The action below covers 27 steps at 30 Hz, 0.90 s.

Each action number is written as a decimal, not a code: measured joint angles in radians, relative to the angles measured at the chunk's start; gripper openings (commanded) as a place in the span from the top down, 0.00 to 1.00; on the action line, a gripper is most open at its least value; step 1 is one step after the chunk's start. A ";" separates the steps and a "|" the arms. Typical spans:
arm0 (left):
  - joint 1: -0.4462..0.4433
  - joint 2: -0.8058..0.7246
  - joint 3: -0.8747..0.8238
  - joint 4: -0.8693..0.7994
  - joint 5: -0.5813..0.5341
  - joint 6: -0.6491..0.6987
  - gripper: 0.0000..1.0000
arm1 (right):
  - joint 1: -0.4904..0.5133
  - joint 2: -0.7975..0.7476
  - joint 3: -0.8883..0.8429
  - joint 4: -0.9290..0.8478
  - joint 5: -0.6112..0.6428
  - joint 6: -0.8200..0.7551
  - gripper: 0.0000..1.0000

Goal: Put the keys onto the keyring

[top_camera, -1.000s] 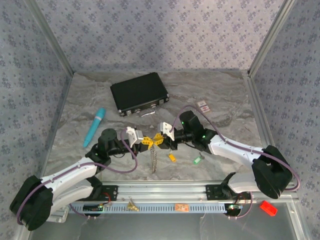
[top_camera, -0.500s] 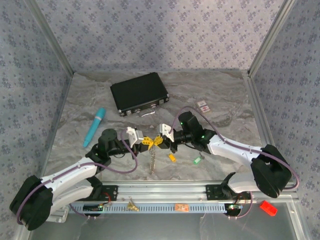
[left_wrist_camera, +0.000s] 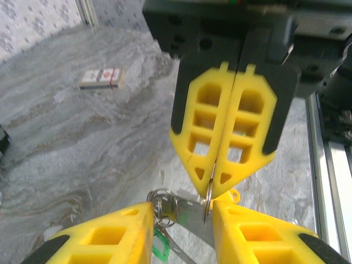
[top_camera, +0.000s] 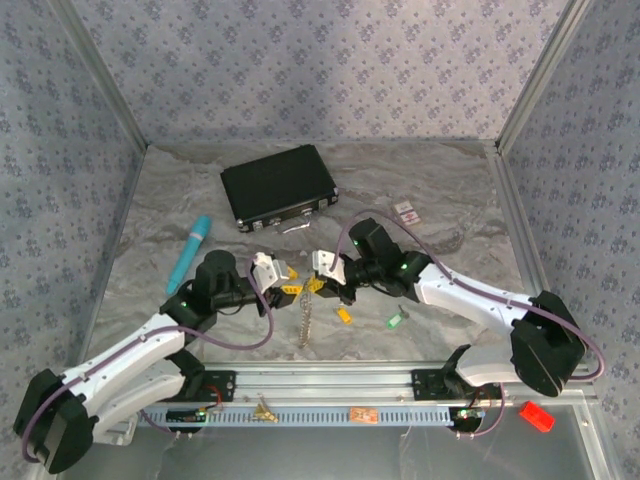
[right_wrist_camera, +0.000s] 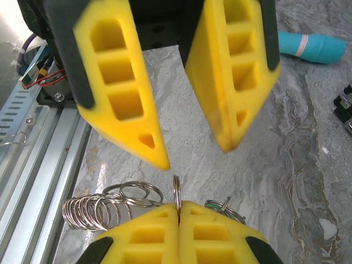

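Silvery keyring (top_camera: 308, 318) hangs, top view; closer, right gripper (right_wrist_camera: 177, 206) pinches, left gripper (right_wrist_camera: 195, 154) parted.

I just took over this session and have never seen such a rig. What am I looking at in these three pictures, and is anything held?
A left arm and a right arm are bolted at the near edge of a marbled table. The overhead picture looks down from behind them; the other two come from a camera on each wrist, so the yellow pads at the bottom are that arm's own fingers. The right gripper is shut, pinching a ring of the keyring, whose chain dangles between the arms. The left gripper faces it with fingers apart. On the table lie a yellow key, a green key, a teal stick, a black case and a card.
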 measured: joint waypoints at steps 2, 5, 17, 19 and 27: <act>0.000 0.018 0.008 -0.027 0.004 0.019 0.70 | 0.007 0.000 0.013 -0.027 0.014 -0.016 1.00; 0.000 0.035 0.010 -0.047 0.017 0.036 0.72 | 0.014 0.000 0.034 -0.064 0.027 -0.037 1.00; 0.000 0.060 0.017 -0.059 0.057 0.062 0.85 | 0.051 0.047 0.131 -0.165 0.057 -0.101 1.00; -0.001 0.060 0.017 -0.060 0.062 0.067 0.89 | 0.057 0.056 0.147 -0.186 0.070 -0.113 1.00; -0.005 0.060 0.017 -0.050 0.071 0.069 1.00 | 0.014 0.012 0.075 -0.089 0.018 -0.063 0.62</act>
